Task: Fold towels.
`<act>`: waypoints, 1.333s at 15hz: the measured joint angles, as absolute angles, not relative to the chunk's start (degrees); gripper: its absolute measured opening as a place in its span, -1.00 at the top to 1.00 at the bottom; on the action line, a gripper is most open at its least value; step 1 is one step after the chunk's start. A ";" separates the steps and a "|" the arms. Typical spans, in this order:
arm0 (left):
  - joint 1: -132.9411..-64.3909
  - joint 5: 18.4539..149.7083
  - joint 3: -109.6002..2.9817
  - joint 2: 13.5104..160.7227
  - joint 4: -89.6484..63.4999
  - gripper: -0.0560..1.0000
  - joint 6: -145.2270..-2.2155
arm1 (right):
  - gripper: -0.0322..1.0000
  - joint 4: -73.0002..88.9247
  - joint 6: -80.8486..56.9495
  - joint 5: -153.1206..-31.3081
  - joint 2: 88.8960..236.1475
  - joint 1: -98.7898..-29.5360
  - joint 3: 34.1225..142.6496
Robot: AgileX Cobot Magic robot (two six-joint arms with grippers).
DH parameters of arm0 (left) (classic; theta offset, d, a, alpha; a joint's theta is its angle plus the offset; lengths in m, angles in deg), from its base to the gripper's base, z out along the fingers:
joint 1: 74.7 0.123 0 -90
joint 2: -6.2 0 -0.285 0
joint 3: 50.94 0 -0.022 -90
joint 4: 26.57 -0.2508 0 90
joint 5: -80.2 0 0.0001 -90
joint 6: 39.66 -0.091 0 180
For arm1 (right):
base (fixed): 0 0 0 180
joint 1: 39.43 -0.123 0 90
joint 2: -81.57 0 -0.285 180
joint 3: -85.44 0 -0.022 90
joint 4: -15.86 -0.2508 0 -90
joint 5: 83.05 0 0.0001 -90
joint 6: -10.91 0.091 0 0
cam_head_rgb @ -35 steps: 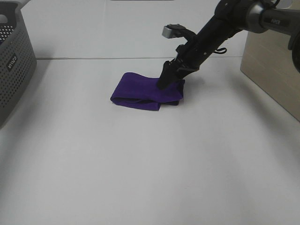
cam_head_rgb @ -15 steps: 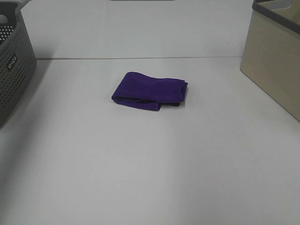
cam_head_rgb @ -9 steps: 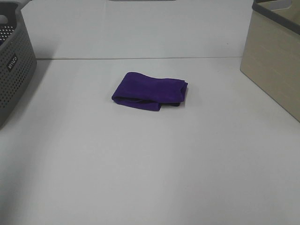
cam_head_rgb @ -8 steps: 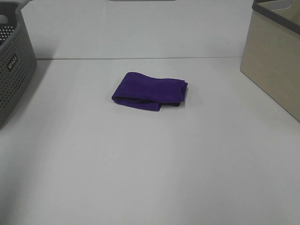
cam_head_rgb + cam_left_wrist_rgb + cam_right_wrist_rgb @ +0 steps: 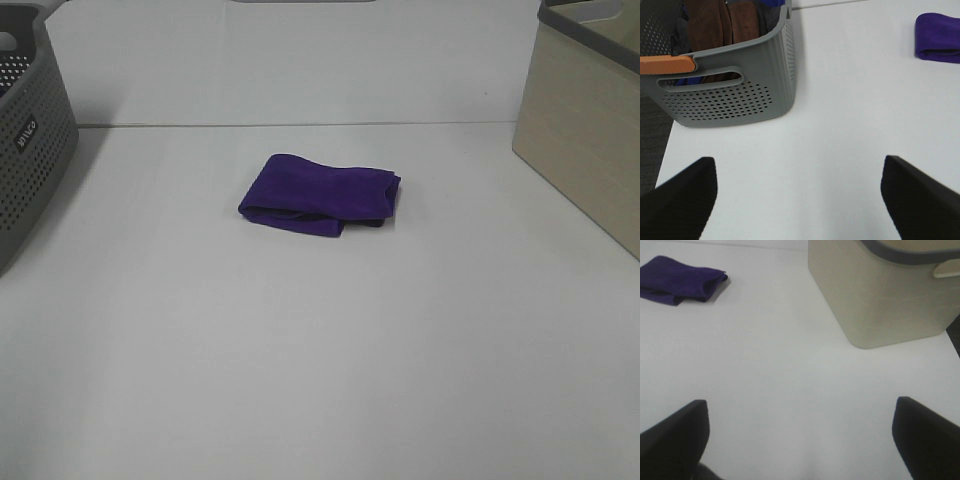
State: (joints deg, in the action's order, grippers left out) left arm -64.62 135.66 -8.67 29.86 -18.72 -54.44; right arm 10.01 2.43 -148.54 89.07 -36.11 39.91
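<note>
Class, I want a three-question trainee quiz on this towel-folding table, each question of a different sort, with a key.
1. True or false: the purple towel lies folded on the white table.
2. What holds brown cloths? A) grey perforated basket B) beige bin
3. Fill in: both the left gripper and right gripper are ____.

Key: 1 true; 2 A; 3 open.

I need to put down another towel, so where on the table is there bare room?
Bare room: the whole near half of the table, in front of the towel. Smaller strips lie between towel and grey basket, and between towel and beige bin. The grey basket is already crowded.
</note>
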 joint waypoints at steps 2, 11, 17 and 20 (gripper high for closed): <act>-67.08 136.75 -7.58 27.17 -18.44 -0.65 -54.73 | -0.93 10.01 -0.15 -149.17 89.07 -36.11 39.68; -70.41 140.82 -2.89 13.64 -17.92 -0.65 -48.09 | -0.93 6.80 -1.63 -144.47 89.07 -36.11 37.04; -70.41 140.47 -2.77 13.64 -17.98 -0.65 -47.45 | -0.93 6.80 -1.63 -144.47 89.07 -36.11 37.04; -70.41 140.47 -2.77 13.64 -17.98 -0.65 -47.28 | -0.93 6.80 -1.63 -144.47 89.07 -36.11 37.04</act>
State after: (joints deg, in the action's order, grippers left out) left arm -70.41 140.47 -2.77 13.64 -17.98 -47.28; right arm 6.80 -1.63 -144.47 89.07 -36.11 37.04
